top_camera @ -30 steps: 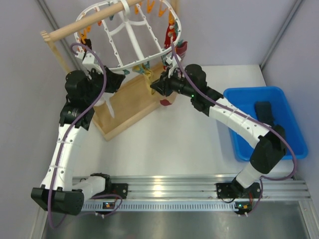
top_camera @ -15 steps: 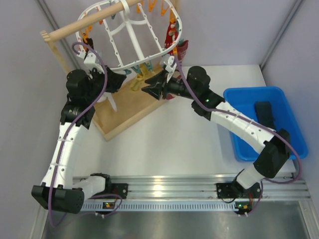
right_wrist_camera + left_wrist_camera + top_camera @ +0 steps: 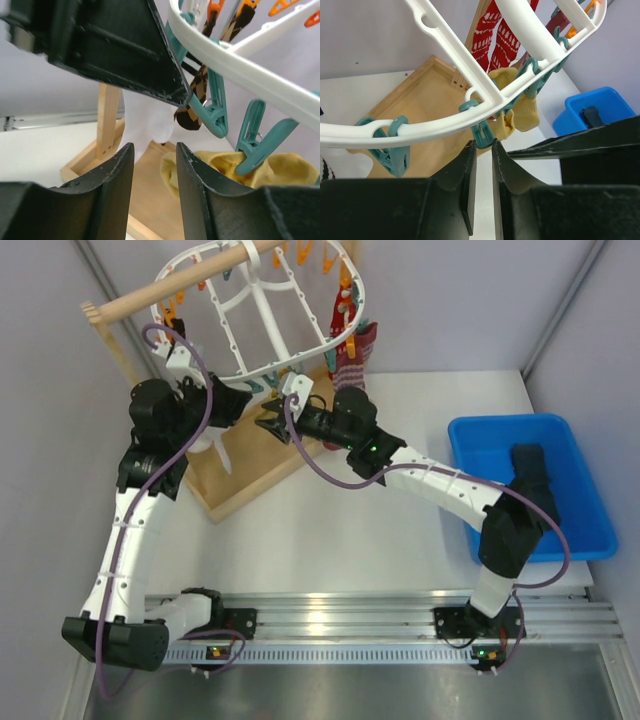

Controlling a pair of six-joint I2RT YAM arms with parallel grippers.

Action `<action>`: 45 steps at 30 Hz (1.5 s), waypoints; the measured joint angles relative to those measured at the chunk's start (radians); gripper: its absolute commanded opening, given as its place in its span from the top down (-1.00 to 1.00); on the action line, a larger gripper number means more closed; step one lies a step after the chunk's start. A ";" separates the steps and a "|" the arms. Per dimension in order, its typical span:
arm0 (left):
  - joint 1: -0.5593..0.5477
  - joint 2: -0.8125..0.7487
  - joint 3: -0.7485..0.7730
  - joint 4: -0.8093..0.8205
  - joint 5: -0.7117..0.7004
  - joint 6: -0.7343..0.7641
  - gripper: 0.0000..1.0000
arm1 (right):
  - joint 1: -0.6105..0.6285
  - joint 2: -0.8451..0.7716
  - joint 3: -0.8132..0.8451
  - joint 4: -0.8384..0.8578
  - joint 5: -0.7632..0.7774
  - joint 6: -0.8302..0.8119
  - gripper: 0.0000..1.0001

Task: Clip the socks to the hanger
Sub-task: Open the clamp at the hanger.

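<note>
Top external view: the hanger (image 3: 265, 315) hangs tilted from a wooden rod (image 3: 160, 295) above the wooden base (image 3: 255, 465). Both my arms reach to its near rim. My left gripper (image 3: 258, 395) is at that rim, and my right gripper (image 3: 272, 423) is just beside and below it. Red socks (image 3: 352, 355) hang clipped at the right side of the rim. A dark sock (image 3: 528, 465) lies in the blue bin (image 3: 480, 430), well apart from the hanger. Left wrist view: my left gripper (image 3: 482, 150) is at a narrow gap, its tips closed on the lower end of a teal clip (image 3: 481, 131) that hangs from the hanger rim (image 3: 445, 124). A yellow sock (image 3: 522, 107) hangs from clips just beyond, with the red socks (image 3: 492, 37) behind it. Right wrist view: my right gripper (image 3: 155, 150) has its jaws parted, with nothing between them. It sits just under the rim (image 3: 240, 70). The yellow sock (image 3: 280, 165) is pinched in a second teal clip (image 3: 260, 137) to the right. A white sock (image 3: 147, 120) hangs behind the gap.
</note>
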 measured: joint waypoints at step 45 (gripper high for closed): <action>0.020 -0.065 0.048 -0.136 0.013 -0.014 0.40 | -0.030 0.186 0.112 0.187 0.015 -0.043 -0.09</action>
